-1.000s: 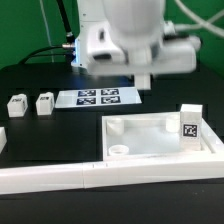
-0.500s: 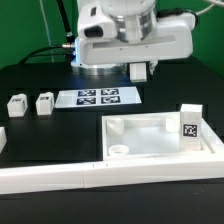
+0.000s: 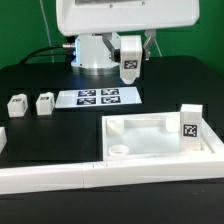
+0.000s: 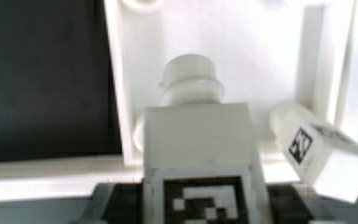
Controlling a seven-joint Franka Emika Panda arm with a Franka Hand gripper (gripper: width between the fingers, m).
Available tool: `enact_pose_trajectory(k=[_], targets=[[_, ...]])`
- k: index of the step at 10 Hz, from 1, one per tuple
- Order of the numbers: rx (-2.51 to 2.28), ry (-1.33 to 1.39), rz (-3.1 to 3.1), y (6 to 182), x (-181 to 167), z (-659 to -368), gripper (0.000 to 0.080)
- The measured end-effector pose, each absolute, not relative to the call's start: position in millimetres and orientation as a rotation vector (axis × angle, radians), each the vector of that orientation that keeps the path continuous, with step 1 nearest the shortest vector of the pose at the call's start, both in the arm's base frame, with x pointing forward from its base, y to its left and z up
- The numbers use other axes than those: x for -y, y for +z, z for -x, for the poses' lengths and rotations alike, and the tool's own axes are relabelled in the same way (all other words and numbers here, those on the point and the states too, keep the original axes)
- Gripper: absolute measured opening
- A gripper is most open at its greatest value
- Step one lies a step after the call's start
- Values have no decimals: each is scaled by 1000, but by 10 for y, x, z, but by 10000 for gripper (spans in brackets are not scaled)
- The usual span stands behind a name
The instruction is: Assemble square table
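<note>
My gripper [image 3: 129,62] hangs high above the table's back, shut on a small white leg [image 3: 129,56] whose black-and-white tag faces the camera. In the wrist view the same leg [image 4: 201,125] fills the middle, its tag low between the dark fingers [image 4: 115,196], my gripper [image 4: 202,200] clamped round it. The white square tabletop [image 3: 150,137] lies rim-up at the exterior view's right, and a tagged leg [image 3: 189,124] stands at its right corner. That leg [image 4: 322,152] also shows in the wrist view over the tabletop [image 4: 144,60]. Two loose legs [image 3: 17,104] [image 3: 44,102] sit at the left.
The marker board [image 3: 98,97] lies flat behind the tabletop, near the arm's base. A long white border wall [image 3: 90,178] runs along the front edge. A round socket [image 3: 120,152] shows in the tabletop's near left corner.
The arm has risen steadily, carrying the leg upward. The leg's tag now faces the exterior camera. The jaws have stayed shut on it.
</note>
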State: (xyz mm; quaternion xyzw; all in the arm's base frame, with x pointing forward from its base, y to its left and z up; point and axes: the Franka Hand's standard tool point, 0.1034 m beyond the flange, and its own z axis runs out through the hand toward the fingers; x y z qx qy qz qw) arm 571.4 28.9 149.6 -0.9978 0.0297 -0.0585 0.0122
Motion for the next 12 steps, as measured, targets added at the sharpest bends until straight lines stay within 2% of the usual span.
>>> enact_pose_trajectory(k=[1, 2, 3, 5, 8, 12], targets=[[-92, -232, 3112, 1439, -281, -5640, 285], [-89, -438, 3102, 1478, -261, -5738, 285], [-82, -547, 3096, 1432, -245, -5707, 285], [-10, -811, 3104, 1188, -28, -5835, 285], [-45, -825, 3073, 935, -55, -6133, 285], [-63, -832, 3061, 918, -131, -6221, 285]])
